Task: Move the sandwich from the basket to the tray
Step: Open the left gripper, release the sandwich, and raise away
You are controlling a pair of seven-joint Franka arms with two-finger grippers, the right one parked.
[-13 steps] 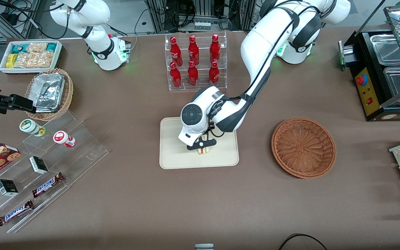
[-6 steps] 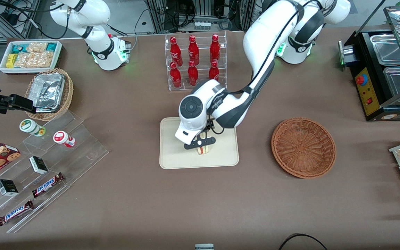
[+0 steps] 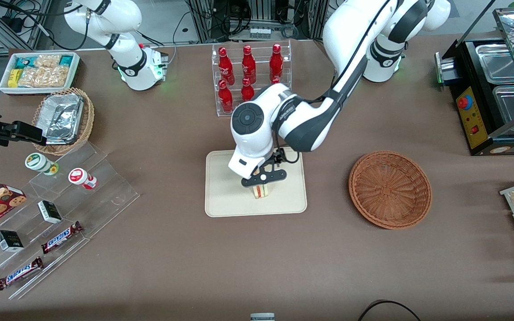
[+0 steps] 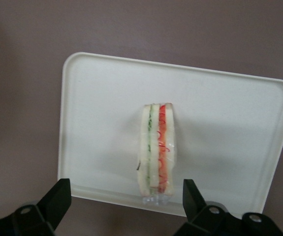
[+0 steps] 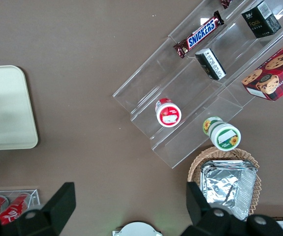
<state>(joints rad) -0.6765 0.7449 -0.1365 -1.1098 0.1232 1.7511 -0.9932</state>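
Cream-beige and low-rimmed, the tray (image 3: pixel 225 196) lies on the brown table (image 3: pixel 172 249), and the sandwich (image 3: pixel 261 191) stands on it on its edge, its red and green filling stripes showing along the cut face. In the wrist view the sandwich (image 4: pixel 157 150) rests near one long rim of the tray (image 4: pixel 102 108), touching nothing but the tray. The hand (image 3: pixel 263 177) hangs well above the sandwich, spread wide and holding nothing; its two black fingertips (image 4: pixel 57 196) stand well apart, clear of the wrapped bread on either side. The reddish-brown wicker basket (image 3: pixel 390 189) sits well apart from the tray, toward the working arm's end of the table, with nothing in it. A clear rack of red bottles (image 3: pixel 248 78) stands farther from the front camera than the tray.
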